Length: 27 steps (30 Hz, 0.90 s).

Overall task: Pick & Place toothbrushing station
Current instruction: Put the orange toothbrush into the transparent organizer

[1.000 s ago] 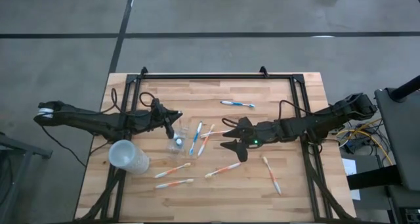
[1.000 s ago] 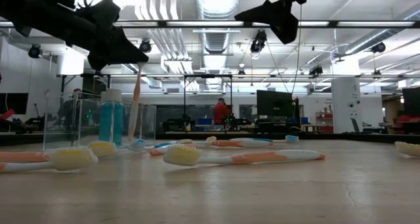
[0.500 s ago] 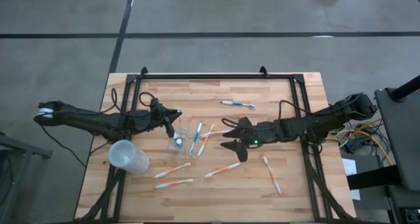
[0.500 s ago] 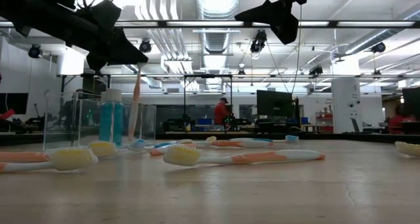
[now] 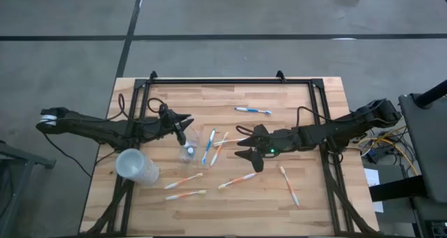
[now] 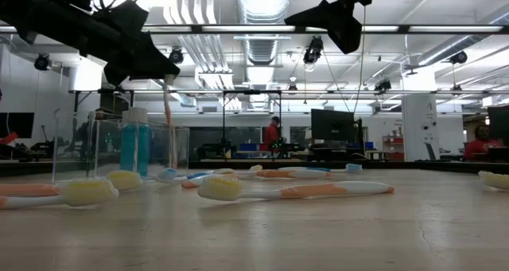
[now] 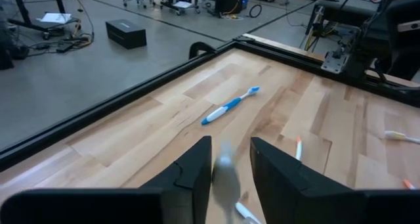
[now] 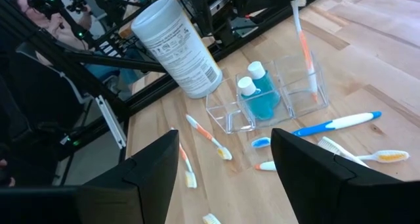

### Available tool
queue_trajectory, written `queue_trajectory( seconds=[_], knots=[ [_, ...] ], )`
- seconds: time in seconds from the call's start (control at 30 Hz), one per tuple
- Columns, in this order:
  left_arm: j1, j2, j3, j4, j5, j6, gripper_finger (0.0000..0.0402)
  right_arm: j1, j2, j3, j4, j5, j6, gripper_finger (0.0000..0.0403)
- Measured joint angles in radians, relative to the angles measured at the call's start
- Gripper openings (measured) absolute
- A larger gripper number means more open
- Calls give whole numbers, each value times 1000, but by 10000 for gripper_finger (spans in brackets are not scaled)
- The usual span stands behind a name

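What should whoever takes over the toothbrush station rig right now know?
Left gripper: open, above the clear holder, fingers on either side of the top of an orange-white toothbrush that stands upright in an end compartment.
Right gripper: open, empty, over mid-table.
Done: two blue bottles and that one brush are in the holder.
Left: about seven loose toothbrushes lie flat on the table; they likely go in next.

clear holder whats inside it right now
The clear holder holds two blue bottles and one upright orange toothbrush. The compartment nearest the white can looks empty.
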Motion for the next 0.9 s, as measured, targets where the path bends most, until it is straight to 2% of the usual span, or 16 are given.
queue_trajectory(
  seconds=[0.5,0.73,0.9],
  knots=[
    [0,0,89,7,-154,6,120,0,1,0,-3,0,0,235],
    [0,1,209,7,-55,38,120,0,1,0,-4,1,-1,235],
    [0,4,304,6,101,89,120,0,1,0,-4,1,0,235]
  ],
)
